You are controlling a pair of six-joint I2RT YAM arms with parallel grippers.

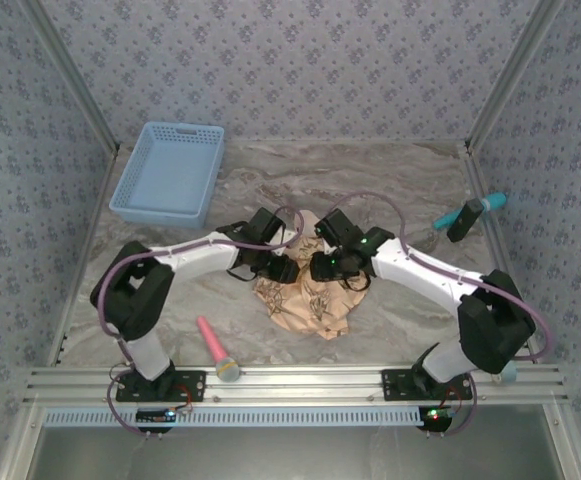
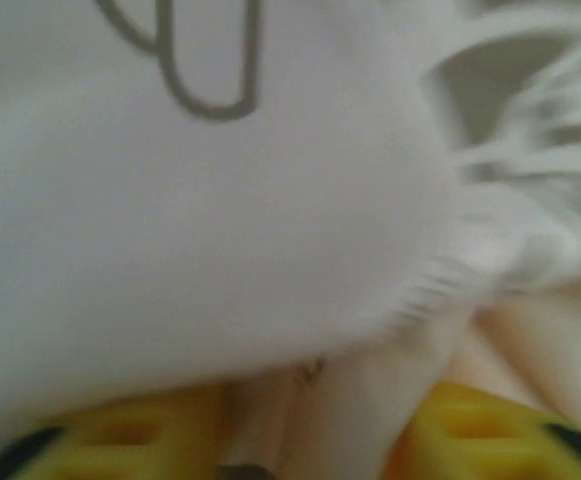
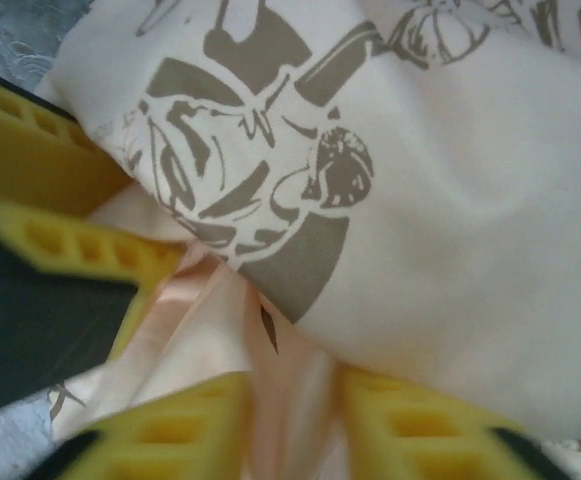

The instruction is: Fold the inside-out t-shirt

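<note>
The inside-out t-shirt (image 1: 305, 308) lies crumpled in a heap at the table's near middle, peach-tan with dark brown emblems. Both grippers meet over its middle. My left gripper (image 1: 282, 270) is closing on a fold of pale cloth (image 2: 300, 420) between its yellow fingers (image 2: 120, 440); that view is blurred. My right gripper (image 1: 322, 268) is closing on a narrow peach fold (image 3: 290, 400) between its yellow fingers (image 3: 420, 430), under a bulge of cloth with a large emblem (image 3: 260, 170). In the right wrist view the left gripper's fingers (image 3: 60, 240) sit close at the left, touching the same cloth.
A blue basket (image 1: 168, 172) stands at the back left. A pink-handled tool (image 1: 215, 350) lies near the front rail, left of the shirt. A teal tool (image 1: 470, 210) lies at the right edge. The marbled table (image 1: 370, 185) is bare behind the shirt.
</note>
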